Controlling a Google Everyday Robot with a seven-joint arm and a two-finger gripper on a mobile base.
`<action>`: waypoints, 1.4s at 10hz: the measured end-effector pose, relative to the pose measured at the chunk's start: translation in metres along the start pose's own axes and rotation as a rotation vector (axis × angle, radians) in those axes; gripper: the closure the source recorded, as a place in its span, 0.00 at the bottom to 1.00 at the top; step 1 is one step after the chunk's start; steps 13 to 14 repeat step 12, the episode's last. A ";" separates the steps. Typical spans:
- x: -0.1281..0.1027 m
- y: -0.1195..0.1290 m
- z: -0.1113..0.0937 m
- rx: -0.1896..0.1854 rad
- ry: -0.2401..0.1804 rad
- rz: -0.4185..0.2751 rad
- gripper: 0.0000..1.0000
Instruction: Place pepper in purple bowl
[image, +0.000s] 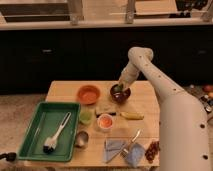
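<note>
Camera view, from the near edge outward: a bunch of reddish grapes (152, 150) is lying at the five o'clock corner of the wooden table (65, 89), beside a blue cloth (115, 148) that is carrying a metal utensil (131, 140). At seven o'clock a green tray (28, 134) is holding a dish brush (56, 133), probably to keep it out of the working space, and a small metal cup (81, 139) is standing just off the tray's right rim.

Toward the middle, a white cup with orange contents (104, 121) is sitting beside a pale green cup (86, 116), with a yellow, banana-like piece (131, 115) at three o'clock of them and a tan sponge-like block (105, 106) just beyond. None of these is crowding the target.

Farther back, an orange bowl (88, 93) is resting at eleven o'clock and the purple bowl (121, 96) at one o'clock, close together. The white arm (175, 110) is reaching in from the right and bending down so that the gripper (120, 85) is hanging right over the purple bowl. The green pepper (118, 89) is showing at the bowl's mouth, directly beneath the gripper; whether it is resting inside or being held, I cannot tell, nor whether the gripper is clamped or released. I am judging the placement to be nearly done.

Dark cabinets (50, 55) are closing off the far side.
</note>
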 end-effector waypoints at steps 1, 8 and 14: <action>0.000 0.000 0.001 -0.003 -0.004 0.000 0.58; 0.000 0.001 0.002 -0.010 -0.011 -0.008 0.20; 0.002 0.003 -0.001 0.003 -0.006 -0.009 0.20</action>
